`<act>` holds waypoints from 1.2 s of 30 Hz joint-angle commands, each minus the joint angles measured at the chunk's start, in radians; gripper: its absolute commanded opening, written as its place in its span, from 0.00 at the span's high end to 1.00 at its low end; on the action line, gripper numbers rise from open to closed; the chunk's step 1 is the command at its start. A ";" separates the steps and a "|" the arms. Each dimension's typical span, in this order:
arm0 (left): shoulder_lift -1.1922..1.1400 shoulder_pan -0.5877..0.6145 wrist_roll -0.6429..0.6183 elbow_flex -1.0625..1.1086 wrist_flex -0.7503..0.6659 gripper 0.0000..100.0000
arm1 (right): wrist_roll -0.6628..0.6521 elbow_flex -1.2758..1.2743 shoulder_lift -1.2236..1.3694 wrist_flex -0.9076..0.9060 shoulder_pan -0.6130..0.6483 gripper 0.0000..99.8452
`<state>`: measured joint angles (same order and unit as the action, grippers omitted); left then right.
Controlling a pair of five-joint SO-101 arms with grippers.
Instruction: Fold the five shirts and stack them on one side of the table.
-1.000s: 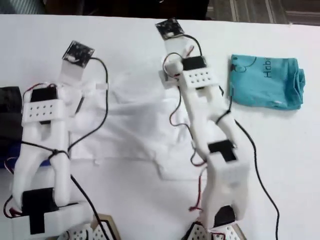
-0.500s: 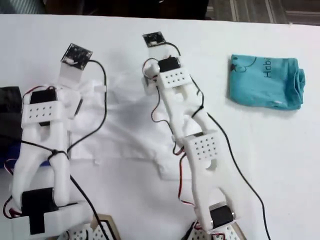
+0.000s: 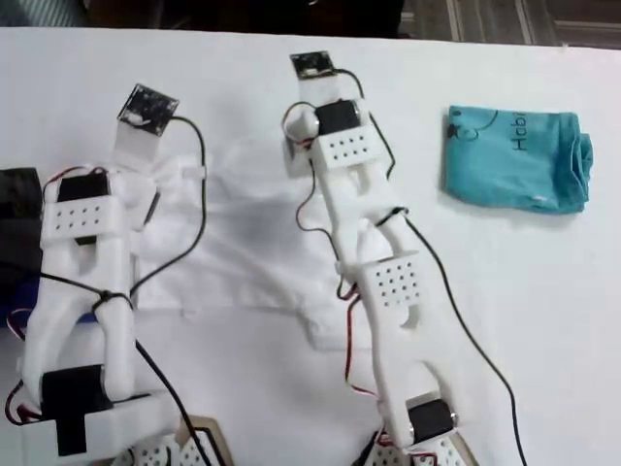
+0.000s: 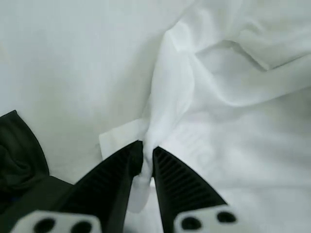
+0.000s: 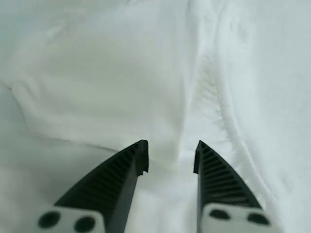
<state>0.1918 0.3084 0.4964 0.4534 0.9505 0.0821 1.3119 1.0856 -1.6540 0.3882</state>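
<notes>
A white shirt [image 3: 247, 243] lies crumpled on the white table between the two arms. My left gripper [image 4: 147, 154] is shut on a pinched edge of the white shirt [image 4: 218, 97], at the shirt's left side in the high view. My right gripper [image 5: 170, 158] is open just above the shirt's cloth [image 5: 97, 82], with ribbed collar fabric beside one finger; in the high view that arm [image 3: 340, 146] stands over the shirt's far right part. A folded teal shirt [image 3: 516, 160] lies at the right side of the table.
A dark garment [image 3: 17, 209] lies at the table's left edge, also seen as dark cloth [image 4: 19, 155] in the left wrist view. Cables run along both arms. The table's far edge borders a dark floor.
The right arm swung left from near the teal shirt and stretched out over the white shirt, then shifted slightly right. The left arm has stayed still, holding the shirt edge.
</notes>
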 commanded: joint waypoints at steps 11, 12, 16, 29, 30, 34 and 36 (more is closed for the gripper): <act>0.009 0.008 0.000 -0.002 -0.017 0.97 | 0.012 -0.147 -0.007 0.076 -0.001 0.84; 0.009 0.008 0.000 -0.002 -0.017 0.97 | 0.012 -0.158 -0.007 0.085 -0.001 0.84; 0.009 0.008 -0.002 -0.002 -0.017 0.97 | 0.006 -0.183 -0.007 0.116 0.001 0.84; 0.009 0.008 0.002 -0.004 -0.017 0.97 | 0.005 -0.184 -0.005 0.137 0.002 0.86; 0.009 0.008 0.002 -0.004 -0.017 0.97 | 0.005 -0.184 -0.005 0.137 0.002 0.86; 0.009 0.008 0.002 -0.007 -0.017 0.97 | 0.003 -0.186 -0.002 0.137 0.002 0.89; 0.009 0.008 0.002 -0.008 -0.017 0.97 | 0.003 -0.178 0.018 0.139 0.002 0.92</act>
<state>0.1918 0.3084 0.4964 0.4534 0.9505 0.0852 1.1231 1.0994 -1.5282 0.3882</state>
